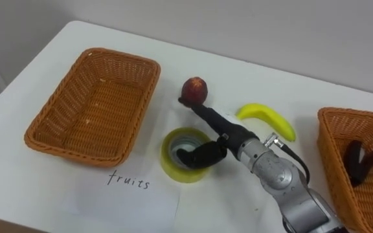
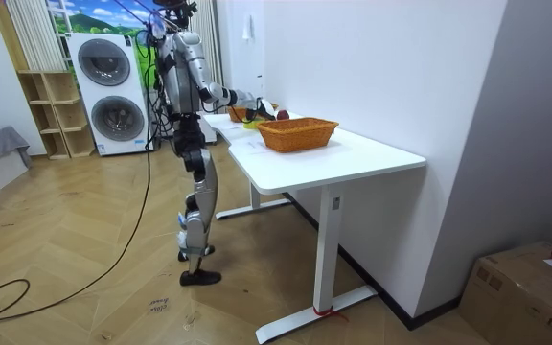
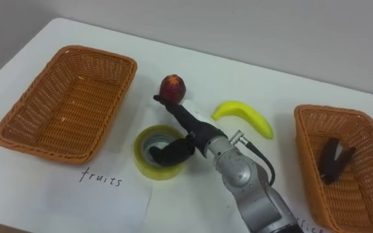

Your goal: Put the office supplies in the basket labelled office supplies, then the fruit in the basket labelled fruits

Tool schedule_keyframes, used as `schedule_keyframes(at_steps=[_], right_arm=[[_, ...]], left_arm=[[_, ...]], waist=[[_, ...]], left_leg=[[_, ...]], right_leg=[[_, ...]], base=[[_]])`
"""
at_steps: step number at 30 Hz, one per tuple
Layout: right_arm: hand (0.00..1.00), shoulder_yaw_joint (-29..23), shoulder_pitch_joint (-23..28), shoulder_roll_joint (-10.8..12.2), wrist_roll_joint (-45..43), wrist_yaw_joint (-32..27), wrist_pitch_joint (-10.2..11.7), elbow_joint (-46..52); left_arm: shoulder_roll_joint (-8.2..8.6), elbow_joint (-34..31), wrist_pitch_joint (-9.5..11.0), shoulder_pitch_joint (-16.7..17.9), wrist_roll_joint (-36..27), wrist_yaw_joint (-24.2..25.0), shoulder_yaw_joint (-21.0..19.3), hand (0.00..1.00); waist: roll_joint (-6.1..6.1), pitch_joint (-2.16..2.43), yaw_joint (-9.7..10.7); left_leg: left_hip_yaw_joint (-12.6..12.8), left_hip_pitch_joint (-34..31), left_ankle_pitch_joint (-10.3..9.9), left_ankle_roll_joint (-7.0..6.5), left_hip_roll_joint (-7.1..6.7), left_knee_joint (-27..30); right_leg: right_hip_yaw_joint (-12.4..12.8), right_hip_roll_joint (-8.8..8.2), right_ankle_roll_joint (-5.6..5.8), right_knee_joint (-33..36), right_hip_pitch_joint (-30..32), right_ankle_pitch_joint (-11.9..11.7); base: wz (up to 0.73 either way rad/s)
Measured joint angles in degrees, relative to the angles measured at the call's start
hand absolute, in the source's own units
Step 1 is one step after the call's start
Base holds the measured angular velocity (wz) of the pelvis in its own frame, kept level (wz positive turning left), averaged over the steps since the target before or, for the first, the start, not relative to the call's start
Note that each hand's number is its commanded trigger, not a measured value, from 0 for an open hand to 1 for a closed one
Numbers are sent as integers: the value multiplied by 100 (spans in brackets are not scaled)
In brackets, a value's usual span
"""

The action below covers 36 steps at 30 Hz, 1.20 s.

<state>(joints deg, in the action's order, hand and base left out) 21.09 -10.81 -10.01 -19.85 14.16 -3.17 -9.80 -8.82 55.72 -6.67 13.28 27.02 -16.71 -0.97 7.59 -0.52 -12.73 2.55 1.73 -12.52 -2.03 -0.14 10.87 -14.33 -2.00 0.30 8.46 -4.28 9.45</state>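
A red fruit (image 1: pixel 194 89) lies on the white table (image 1: pixel 57 194) between the two baskets. My right hand (image 1: pixel 227 134) reaches in from the lower right, its straight dark fingers (image 1: pixel 204 113) touching the fruit's near side. Its thumb (image 1: pixel 196 155) hangs over a yellow tape roll (image 1: pixel 171 166) just in front of the fruit. A yellow banana (image 1: pixel 267 118) lies to the right of the hand. The wicker basket (image 1: pixel 57 110) on the left holds nothing. The wicker basket (image 1: pixel 332 155) on the right holds a black object (image 1: pixel 358 162).
A paper label with handwriting (image 1: pixel 128 180) lies in front of the left basket. In the room view I stand at the long side of the table (image 2: pixel 372 153), one arm stretched over it. A wall runs behind the table's far edge.
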Motion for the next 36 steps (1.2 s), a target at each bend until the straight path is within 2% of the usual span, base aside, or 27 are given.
schedule_keyframes(at_steps=[4,12,16,20,29,36], right_arm=[[0,5,4,-108,-62,258,-26,112],[0,3,3,-164,-96,609,-68,234],[0,-6,2,-224,-102,729,-82,245],[0,-2,-29,-251,-102,868,-263,245],[0,0,-167,-421,-321,1384,-623,412],[0,-29,-174,-616,-759,1566,-696,622]], left_arm=[[-4,47,0,-2,2,58,6,0],[-20,51,-33,-4,2,127,4,0],[-52,51,-38,-27,17,265,-67,0],[-70,48,-58,-49,10,339,-230,0],[-144,-42,-213,-3,12,476,-271,0],[-191,-107,-208,23,0,505,-347,0]], waist=[[16,-4,2],[23,2,-15],[53,23,-21],[68,29,-24],[146,16,-67],[248,-1,-81]], left_leg=[[-21,-10,-1,-2,-8,-34],[-24,-4,2,-4,-11,-11],[-34,-7,3,-6,-22,-10],[-57,54,4,-9,-23,-5],[-111,85,9,-17,-33,-12],[-123,89,12,-19,-39,-7]], right_leg=[[-1,1,1,11,1,-1],[8,3,1,11,10,-1],[4,1,1,10,8,-1],[8,-5,1,3,-58,-1],[4,-10,2,19,-92,-2],[-3,-13,2,18,-102,-2]], base=[[2],[0],[0],[1],[1],[0]])
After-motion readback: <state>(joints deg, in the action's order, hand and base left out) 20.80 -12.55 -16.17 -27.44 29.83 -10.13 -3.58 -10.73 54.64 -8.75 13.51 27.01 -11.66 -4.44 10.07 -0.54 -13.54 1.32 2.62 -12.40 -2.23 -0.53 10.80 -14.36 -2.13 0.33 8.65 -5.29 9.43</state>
